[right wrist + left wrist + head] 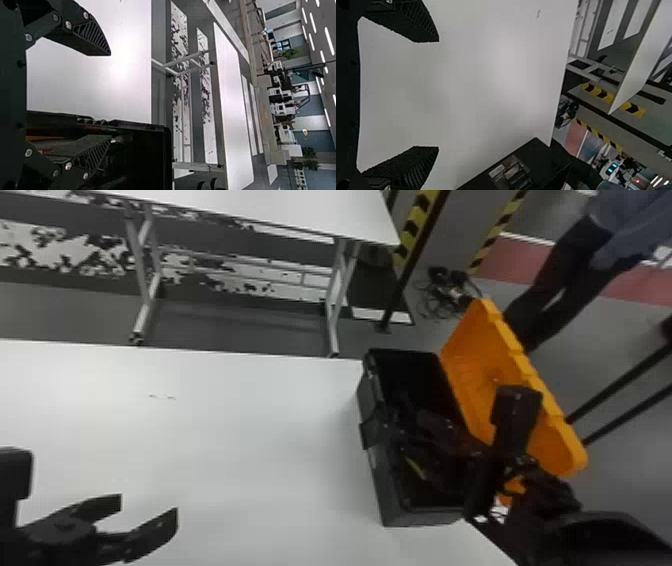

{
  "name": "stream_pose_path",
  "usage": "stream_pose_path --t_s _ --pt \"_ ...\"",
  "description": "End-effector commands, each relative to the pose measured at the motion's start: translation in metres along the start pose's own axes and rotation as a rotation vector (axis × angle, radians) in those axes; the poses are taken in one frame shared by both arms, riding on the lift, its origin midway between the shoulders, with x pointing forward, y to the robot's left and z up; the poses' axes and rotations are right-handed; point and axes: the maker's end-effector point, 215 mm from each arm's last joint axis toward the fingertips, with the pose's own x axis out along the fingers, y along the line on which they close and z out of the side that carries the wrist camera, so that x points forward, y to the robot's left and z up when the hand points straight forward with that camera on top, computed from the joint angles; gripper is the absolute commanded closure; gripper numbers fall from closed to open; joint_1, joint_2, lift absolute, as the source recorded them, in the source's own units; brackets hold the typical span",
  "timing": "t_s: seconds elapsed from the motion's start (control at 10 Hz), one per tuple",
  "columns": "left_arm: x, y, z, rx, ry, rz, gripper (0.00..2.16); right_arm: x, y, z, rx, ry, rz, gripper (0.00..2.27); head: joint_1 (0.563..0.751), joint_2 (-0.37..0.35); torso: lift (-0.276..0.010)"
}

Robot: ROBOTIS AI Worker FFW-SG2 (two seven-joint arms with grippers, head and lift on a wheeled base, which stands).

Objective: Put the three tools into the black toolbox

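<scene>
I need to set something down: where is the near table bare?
The white tabletop is bare from the left gripper across to the black toolbox, and back to its far edge. It's crowded at the toolbox, with the right gripper and open orange lid.

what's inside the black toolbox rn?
Inside the black toolbox: a yellow piece and a thin metallic tip. Right arm and right gripper cover much of the interior; the rest is dark, can't count tools.

Black arms point(517, 415) | left gripper point(148, 507) black | tapered, ridged fingers point(426, 23) | silver screws point(68, 25)
</scene>
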Motion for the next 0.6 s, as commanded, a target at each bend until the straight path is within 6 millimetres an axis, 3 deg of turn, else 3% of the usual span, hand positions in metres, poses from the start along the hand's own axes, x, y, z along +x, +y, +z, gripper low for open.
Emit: stream_pose_path --t_s 0.0,0.2,0.4,0.5 --pt "-0.009 0.023 0.054 0.103 -0.151 0.096 0.03 0.001 0.016 -0.001 0.008 -0.027 0.006 0.07 0.695 -0.19 -0.051" --pt "-0.034 0.039 0.121 0.229 -0.371 0.222 0.03 -0.002 0.035 -0.002 -0.032 -0.099 -0.023 0.07 0.695 -0.078 -0.051" --pt "-0.066 0.032 0.156 0.32 -0.552 0.249 0.03 -0.018 0.048 0.002 -0.115 -0.224 -0.092 0.07 0.695 -0.03 -0.051" --pt "-0.08 0.031 0.157 0.348 -0.593 0.255 0.03 -0.025 0.053 0.0 -0.119 -0.27 -0.105 0.07 0.695 -0.023 -0.051"
